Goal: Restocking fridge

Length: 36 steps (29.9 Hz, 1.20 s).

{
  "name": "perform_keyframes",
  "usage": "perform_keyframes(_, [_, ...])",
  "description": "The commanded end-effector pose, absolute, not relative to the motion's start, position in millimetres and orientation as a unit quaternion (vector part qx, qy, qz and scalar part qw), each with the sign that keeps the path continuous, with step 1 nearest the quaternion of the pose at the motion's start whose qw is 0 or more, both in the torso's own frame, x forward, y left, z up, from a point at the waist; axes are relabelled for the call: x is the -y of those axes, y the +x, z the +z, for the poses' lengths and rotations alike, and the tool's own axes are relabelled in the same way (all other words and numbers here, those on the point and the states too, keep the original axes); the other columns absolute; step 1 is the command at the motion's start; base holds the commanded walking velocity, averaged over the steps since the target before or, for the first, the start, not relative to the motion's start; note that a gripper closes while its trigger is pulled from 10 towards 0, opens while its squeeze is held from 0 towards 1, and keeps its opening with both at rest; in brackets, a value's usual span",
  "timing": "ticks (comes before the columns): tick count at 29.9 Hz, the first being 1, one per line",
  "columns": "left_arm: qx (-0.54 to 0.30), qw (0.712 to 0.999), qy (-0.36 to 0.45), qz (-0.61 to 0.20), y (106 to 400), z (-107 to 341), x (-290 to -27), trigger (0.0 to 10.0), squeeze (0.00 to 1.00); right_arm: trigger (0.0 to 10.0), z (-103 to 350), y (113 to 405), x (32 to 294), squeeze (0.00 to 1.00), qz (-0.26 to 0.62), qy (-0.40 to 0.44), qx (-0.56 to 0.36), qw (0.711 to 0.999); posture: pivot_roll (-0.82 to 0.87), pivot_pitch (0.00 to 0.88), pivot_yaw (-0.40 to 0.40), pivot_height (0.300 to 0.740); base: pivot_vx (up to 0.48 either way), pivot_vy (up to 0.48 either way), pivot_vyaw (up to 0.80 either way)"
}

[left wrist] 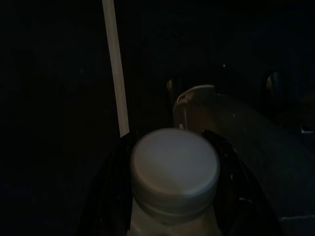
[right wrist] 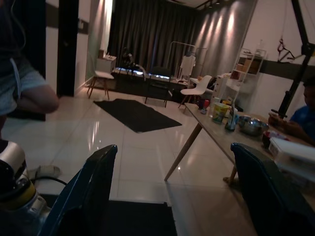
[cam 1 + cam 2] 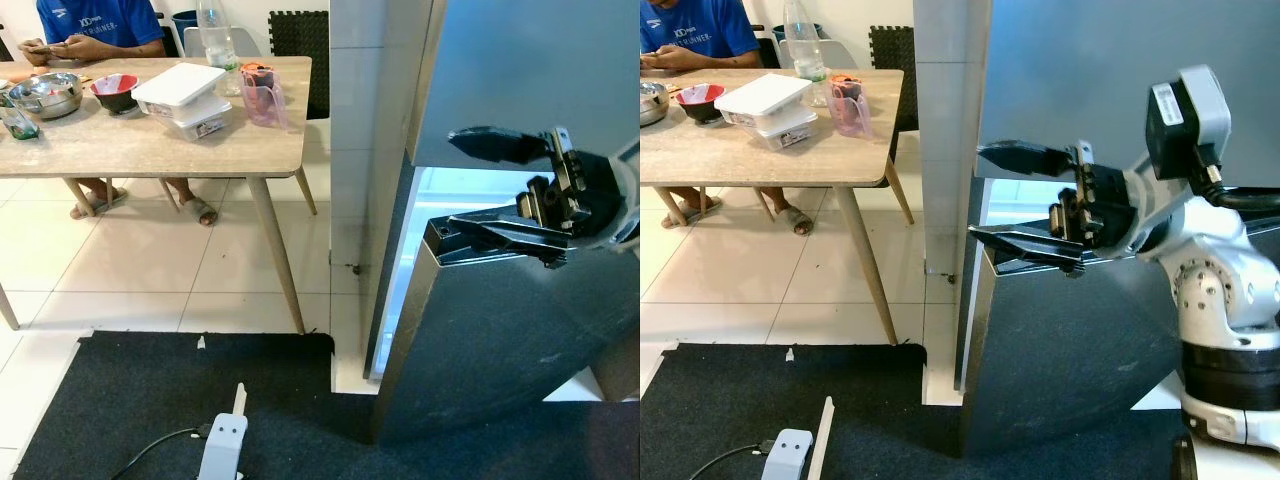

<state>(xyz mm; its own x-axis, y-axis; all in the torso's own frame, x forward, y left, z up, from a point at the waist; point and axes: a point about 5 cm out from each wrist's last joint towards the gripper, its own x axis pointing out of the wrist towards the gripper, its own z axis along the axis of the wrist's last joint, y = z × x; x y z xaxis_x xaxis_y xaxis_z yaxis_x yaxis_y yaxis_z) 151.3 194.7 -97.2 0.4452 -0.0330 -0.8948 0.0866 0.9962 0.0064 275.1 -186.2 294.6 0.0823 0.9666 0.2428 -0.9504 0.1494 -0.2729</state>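
**Fridge door ajar, bottle in the left gripper**

Eye views: the right gripper (image 3: 1025, 198), fingers spread wide and empty, is by the top edge of the dark glossy fridge door (image 3: 1080, 350) (lit interior behind). One wooden table (image 3: 150, 135) carries two bowls and two stacked white boxes.

Left wrist view: the left gripper (image 1: 172, 172) clasps one white-capped bottle (image 1: 174, 169).

Both head views are evenly and brightly lit and sharp. A cold bluish glow is seen from the fridge interior (image 3: 432, 190) beside the right gripper (image 3: 505, 190). The left wrist view is very dark; a pale bottle cap (image 1: 174, 169) between the fingers is faintly lit. The right wrist view is dim and soft.
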Motion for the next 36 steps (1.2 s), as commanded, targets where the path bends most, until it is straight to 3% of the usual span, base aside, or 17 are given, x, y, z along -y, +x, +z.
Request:
perform_keyframes(1, [-0.531, 0.846, 0.022, -0.039, 148.5, -98.8, -191.4, 10.0, 0.0, 6.4, 274.5, 269.7, 182.4, 0.0, 0.665, 0.014, 0.151, 0.731, -0.07, 0.06, 0.006, 0.74, 0.0, 0.0, 0.0])
perform_keyframes(2, [-0.53, 0.846, 0.022, -0.04, 148.5, -98.8, -191.4, 10.0, 0.0, 0.0, 259.2, 263.3, 178.5, 0.0, 0.677, 0.038, 0.126, 0.724, -0.07, 0.06, 0.006, 0.74, 0.0, 0.0, 0.0])
perform_keyframes(7, [-0.53, 0.847, 0.023, -0.04, 148.6, -98.7, -191.4, 10.0, 0.0, 0.0, 245.9, 255.1, 174.4, 0.0, 0.692, 0.061, 0.1, 0.713, -0.08, 0.06, 0.009, 0.74, 0.0, 0.0, 0.0])
perform_keyframes(10, [-0.53, 0.847, 0.024, -0.041, 148.6, -98.7, -191.5, 10.0, 0.0, 0.0, 209.4, 239.5, 168.8, 0.0, 0.712, 0.104, 0.022, 0.694, -0.08, 0.058, 0.012, 0.74, 0.0, 0.0, 0.0])
perform_keyframes(13, [-0.53, 0.847, 0.025, -0.041, 148.7, -98.7, -191.5, 10.0, 0.0, 0.0, 188.7, 235.4, 169.3, 0.0, 0.709, 0.113, -0.024, 0.695, -0.08, 0.058, 0.01, 0.74, 0.0, 0.0, 0.0])
perform_keyframes(15, [-0.529, 0.847, 0.024, -0.041, 149.1, -98.5, -191.4, 10.0, 0.0, 0.0, 153.6, 235.8, 175.4, 0.0, 0.681, 0.103, -0.099, 0.718, -0.08, 0.058, 0.011, 0.74, 0.0, 0.0, 0.0])
perform_keyframes(20, [-0.528, 0.848, 0.024, -0.04, 149.2, -98.5, -191.2, 10.0, 0.0, 0.0, 119.8, 235.9, 185.2, 0.0, 0.642, 0.095, -0.164, 0.743, -0.08, 0.057, 0.01, 0.74, 0.0, 0.0, 0.0])
perform_keyframes(22, [-0.527, 0.848, 0.025, -0.037, 149.4, -98.5, -191.2, 10.0, 0.0, 0.0, 72.3, 236.8, 204.6, 0.0, 0.548, 0.078, -0.248, 0.795, -0.08, 0.054, 0.008, 0.74, 0.0, 0.0, 0.0])
perform_keyframes(23, [-0.527, 0.848, 0.025, -0.037, 149.4, -98.5, -191.2, 10.0, 0.0, 0.0, 72.3, 236.8, 204.6, 0.0, 0.548, 0.078, -0.248, 0.795, -0.08, 0.054, 0.008, 0.74, 0.0, 0.0, 0.0])
perform_keyframes(24, [-0.527, 0.849, 0.027, -0.036, 149.6, -98.4, -191.3, 10.0, 0.0, 0.0, 39.3, 232.7, 218.8, 0.0, 0.472, 0.054, -0.308, 0.824, -0.08, 0.054, 0.008, 0.74, 0.0, 0.0, 0.0])
perform_keyframes(25, [-0.527, 0.849, 0.03, -0.035, 149.6, -98.4, -191.6, 10.0, 0.0, 0.0, 26.0, 229.7, 224.8, 0.0, 0.433, 0.056, -0.332, 0.836, -0.08, 0.052, 0.009, 0.74, 0.0, 0.0, 0.0])
perform_keyframes(26, [-0.526, 0.849, 0.032, -0.035, 149.6, -98.4, -191.8, 10.0, 0.0, 10.0, 17.9, 227.2, 228.4, 0.0, 0.409, 0.059, -0.347, 0.842, -0.08, 0.052, 0.009, 0.74, 0.0, 0.0, 0.0])
perform_keyframes(30, [-0.528, 0.847, 0.062, -0.035, 150.3, -98.0, -194.1, 10.0, 0.0, 10.0, -10.8, 215.8, 239.0, 0.0, 0.307, 0.082, -0.393, 0.863, -0.07, 0.045, 0.012, 0.74, 0.0, 0.0, 0.0])
perform_keyframes(32, [-0.528, 0.84, 0.119, -0.03, 151.8, -97.2, -198.9, 10.0, 0.0, 10.0, -33.9, 201.8, 248.3, 0.0, 0.205, 0.08, -0.42, 0.88, -0.08, 0.043, 0.014, 0.74, 0.0, 0.0, 0.0])
perform_keyframes(36, [-0.525, 0.83, 0.187, -0.018, 153.7, -95.6, -204.9, 10.0, 0.0, 10.0, -54.1, 182.6, 258.6, 0.0, 0.093, 0.054, -0.452, 0.886, -0.07, 0.037, 0.022, 0.74, 0.0, 0.0, 0.0])
